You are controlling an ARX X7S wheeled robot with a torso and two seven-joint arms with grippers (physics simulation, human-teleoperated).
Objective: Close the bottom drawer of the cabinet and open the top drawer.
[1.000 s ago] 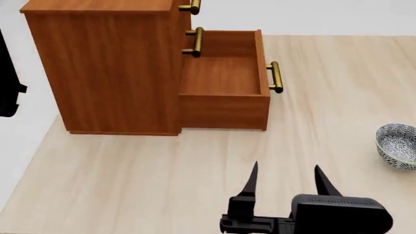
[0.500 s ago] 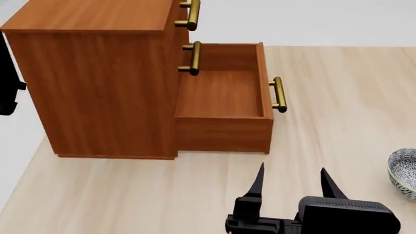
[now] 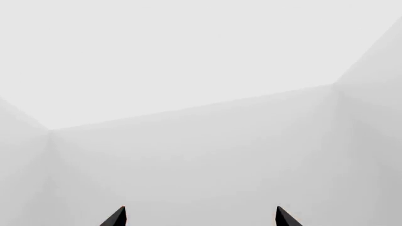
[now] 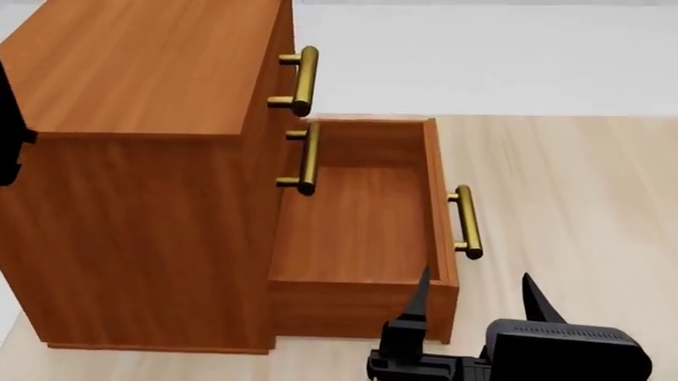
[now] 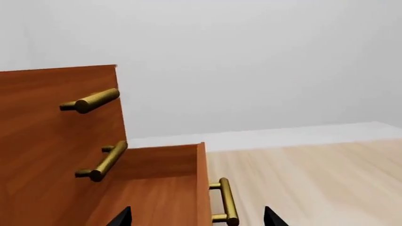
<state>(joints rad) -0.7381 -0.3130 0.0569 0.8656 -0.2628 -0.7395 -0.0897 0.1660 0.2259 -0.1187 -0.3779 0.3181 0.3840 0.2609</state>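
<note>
The reddish-brown cabinet (image 4: pixel 138 159) stands at the left of the head view. Its bottom drawer (image 4: pixel 360 230) is pulled out, empty, with a brass handle (image 4: pixel 466 222) on its front. The middle drawer's handle (image 4: pixel 305 159) and the top drawer's handle (image 4: pixel 303 81) stand out from the shut fronts. My right gripper (image 4: pixel 477 298) is open and empty, just in front of the bottom drawer's near corner. In the right wrist view the cabinet (image 5: pixel 50 141), the drawer handle (image 5: pixel 226 200) and the open gripper (image 5: pixel 197 217) show. My left gripper (image 3: pixel 199 217) is open, facing blank wall.
The cabinet stands on a pale wooden floor (image 4: pixel 572 182) that runs to the right of the drawer. A white wall (image 4: pixel 477 55) lies behind. A dark part of my left arm (image 4: pixel 9 119) shows at the left edge.
The view has moved closer to the cabinet: the cabinet and open drawer loom larger. The patterned bowl has left the view. My right gripper now stands at the drawer's near corner.
</note>
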